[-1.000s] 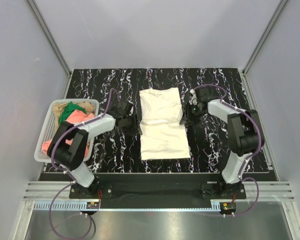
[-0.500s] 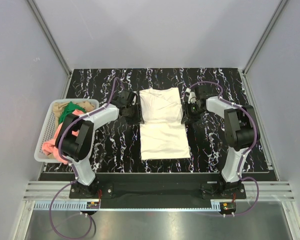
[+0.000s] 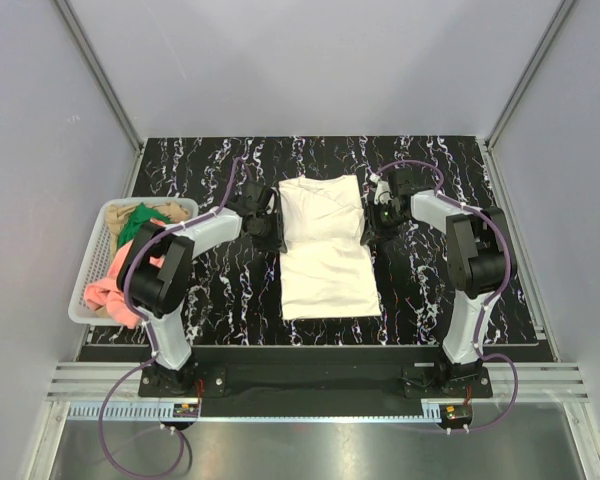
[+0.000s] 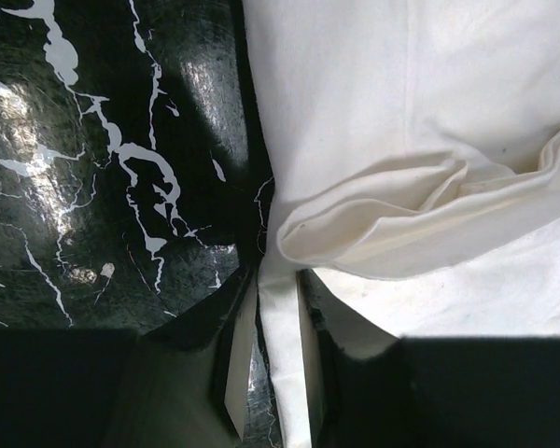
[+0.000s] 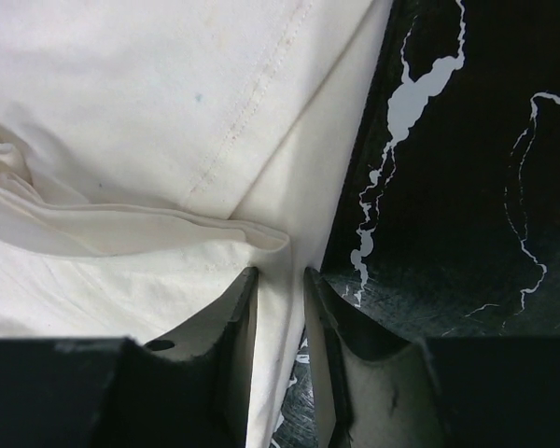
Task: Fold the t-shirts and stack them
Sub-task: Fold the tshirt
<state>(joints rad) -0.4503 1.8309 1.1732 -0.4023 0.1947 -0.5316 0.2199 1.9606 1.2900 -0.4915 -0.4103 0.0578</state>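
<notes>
The cream-white t-shirt (image 3: 325,250) lies flat mid-table, folded into a long strip with a crease across it. My left gripper (image 3: 268,226) stands at its left edge by that crease. In the left wrist view the gripper (image 4: 278,291) straddles the shirt's (image 4: 401,112) edge, with a slit of table showing beside one pad (image 4: 235,373). My right gripper (image 3: 371,224) is at the shirt's right edge. Its wrist view shows the gripper (image 5: 280,280) closing on the side edge of the shirt (image 5: 121,93). Salmon-pink (image 3: 105,290), green (image 3: 135,222) and tan (image 3: 175,212) t-shirts lie in the basket.
A white mesh basket (image 3: 90,262) stands at the table's left edge beside my left arm. The black marble table (image 3: 440,290) ends at grey walls on three sides.
Both grippers have slid toward the far end along the shirt's sides to the crease. Their jaws have narrowed around the cloth edges.
</notes>
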